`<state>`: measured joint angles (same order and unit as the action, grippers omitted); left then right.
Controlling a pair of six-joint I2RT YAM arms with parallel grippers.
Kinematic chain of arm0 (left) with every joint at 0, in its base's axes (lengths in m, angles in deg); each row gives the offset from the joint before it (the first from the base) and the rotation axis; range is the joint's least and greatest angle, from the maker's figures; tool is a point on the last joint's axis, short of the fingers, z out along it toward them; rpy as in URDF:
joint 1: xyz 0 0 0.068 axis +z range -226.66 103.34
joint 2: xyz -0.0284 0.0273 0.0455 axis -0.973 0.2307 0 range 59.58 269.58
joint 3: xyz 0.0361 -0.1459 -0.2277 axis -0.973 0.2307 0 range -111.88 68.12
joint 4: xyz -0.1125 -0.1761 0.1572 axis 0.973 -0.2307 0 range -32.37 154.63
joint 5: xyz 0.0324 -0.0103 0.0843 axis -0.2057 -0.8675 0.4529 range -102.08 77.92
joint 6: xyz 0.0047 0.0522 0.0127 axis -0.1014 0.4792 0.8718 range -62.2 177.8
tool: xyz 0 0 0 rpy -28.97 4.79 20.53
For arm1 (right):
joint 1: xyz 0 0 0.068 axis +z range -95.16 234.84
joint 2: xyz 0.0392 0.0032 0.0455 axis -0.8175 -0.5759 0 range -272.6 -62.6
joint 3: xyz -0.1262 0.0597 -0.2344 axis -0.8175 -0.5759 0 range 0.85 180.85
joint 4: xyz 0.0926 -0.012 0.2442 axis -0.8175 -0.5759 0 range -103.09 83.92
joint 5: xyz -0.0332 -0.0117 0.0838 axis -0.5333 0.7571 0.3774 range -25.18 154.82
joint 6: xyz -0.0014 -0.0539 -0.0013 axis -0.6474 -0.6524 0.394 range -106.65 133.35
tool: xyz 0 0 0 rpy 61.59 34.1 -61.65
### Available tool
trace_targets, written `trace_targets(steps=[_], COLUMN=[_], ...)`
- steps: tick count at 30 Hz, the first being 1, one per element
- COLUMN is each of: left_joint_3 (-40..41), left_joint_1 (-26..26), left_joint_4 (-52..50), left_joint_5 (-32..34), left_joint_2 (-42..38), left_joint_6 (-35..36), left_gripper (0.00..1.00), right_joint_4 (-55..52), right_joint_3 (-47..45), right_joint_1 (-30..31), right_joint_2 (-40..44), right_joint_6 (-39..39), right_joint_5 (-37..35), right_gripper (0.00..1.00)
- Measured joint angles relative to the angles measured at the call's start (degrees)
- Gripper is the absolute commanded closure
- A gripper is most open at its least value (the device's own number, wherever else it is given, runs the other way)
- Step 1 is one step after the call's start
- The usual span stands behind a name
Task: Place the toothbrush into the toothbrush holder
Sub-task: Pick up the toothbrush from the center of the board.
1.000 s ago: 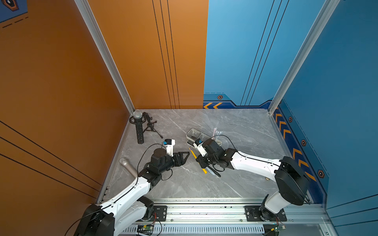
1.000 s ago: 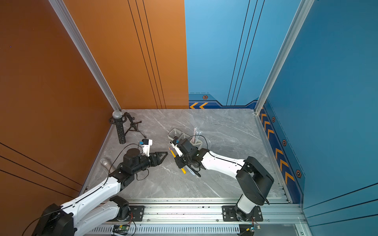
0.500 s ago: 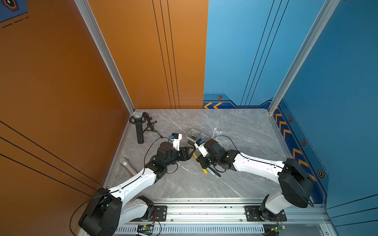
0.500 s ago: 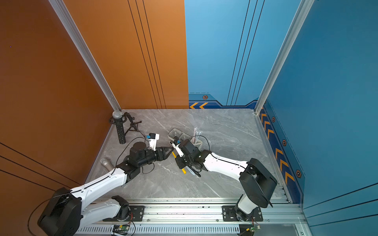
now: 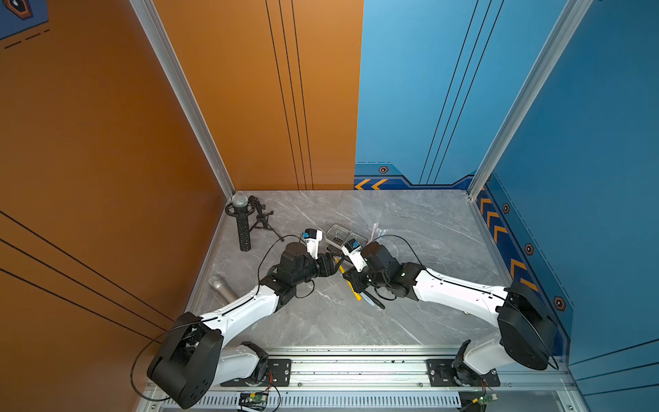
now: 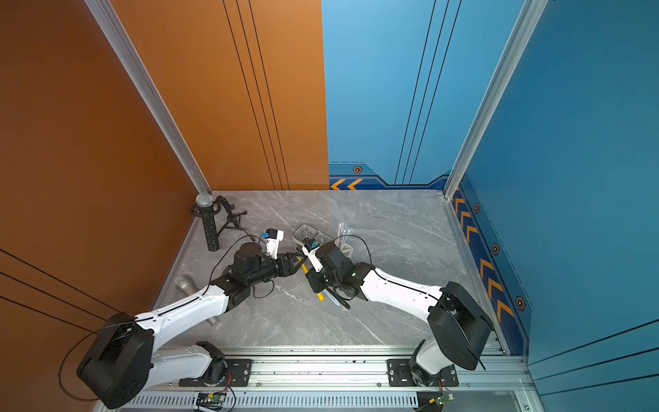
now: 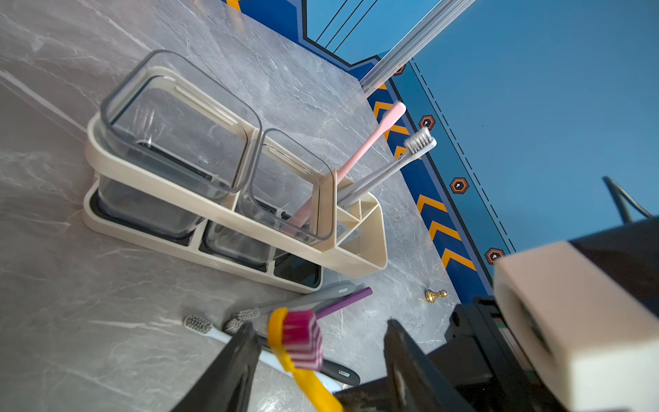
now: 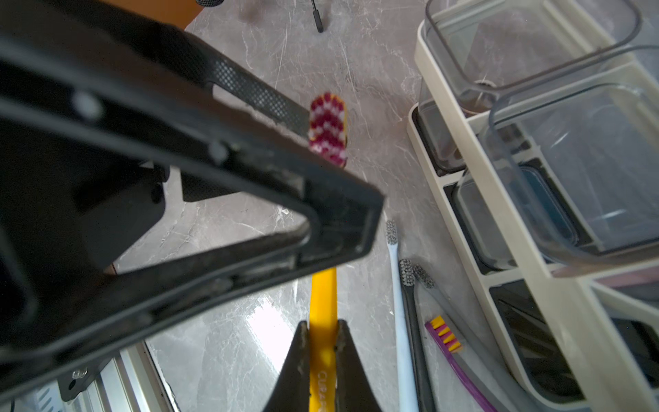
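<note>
The yellow toothbrush (image 8: 322, 303) with red-and-white bristles is held off the table by its handle, my right gripper (image 8: 322, 326) shut on it. Its bristle head (image 7: 299, 342) sits between the fingers of my left gripper (image 7: 321, 331), which stand apart on either side without clamping it. In both top views the two grippers (image 5: 337, 262) (image 6: 313, 281) meet just in front of the toothbrush holder (image 5: 344, 235). The toothbrush holder (image 7: 214, 210) is a cream caddy with two clear cups and a divided end compartment.
A pink toothbrush (image 7: 371, 142) and a grey one (image 7: 392, 167) stand in the holder's end compartment. Several toothbrushes (image 8: 410, 321) lie on the table beside the holder. A black microphone stand (image 5: 242, 228), a silver microphone (image 5: 221, 287) and a small gold piece (image 7: 435, 295) are also here.
My left arm has swung right to the right gripper, and its fingers have narrowed around the toothbrush head. The right gripper has kept its hold on the handle.
</note>
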<state>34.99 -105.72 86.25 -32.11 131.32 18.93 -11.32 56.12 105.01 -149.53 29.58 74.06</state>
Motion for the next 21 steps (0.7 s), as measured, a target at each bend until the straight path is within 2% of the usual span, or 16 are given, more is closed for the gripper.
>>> trace_targets(steps=[2, 9, 13, 18, 21], left_joint_3=[-0.4, -1.3, -1.4, -1.4, -1.5], left_joint_1=[-0.1, -0.3, -0.3, -0.3, -0.3], left_joint_4=[0.0, 0.0, 0.0, 0.0, 0.0], left_joint_5=[0.0, 0.0, 0.0, 0.0, 0.0], left_joint_2=[0.5, 1.2, 1.1, 1.2, 1.7], left_joint_6=[0.0, 0.3, 0.4, 0.9, 1.4], left_gripper=[0.59, 0.81, 0.84, 1.00, 1.00], right_joint_4=[0.5, 1.5, 1.9, 1.9, 1.9], right_joint_3=[-0.2, -0.5, -0.6, -0.6, -0.7], right_joint_1=[0.0, 0.0, -0.1, -0.2, -0.3], right_joint_2=[0.0, 0.0, 0.0, 0.0, 0.0], right_joint_6=[0.3, 0.9, 1.5, 1.7, 1.7], right_joint_5=[0.0, -0.4, -0.4, -0.4, -0.6], right_gripper=[1.00, 1.00, 1.00, 1.00, 1.00])
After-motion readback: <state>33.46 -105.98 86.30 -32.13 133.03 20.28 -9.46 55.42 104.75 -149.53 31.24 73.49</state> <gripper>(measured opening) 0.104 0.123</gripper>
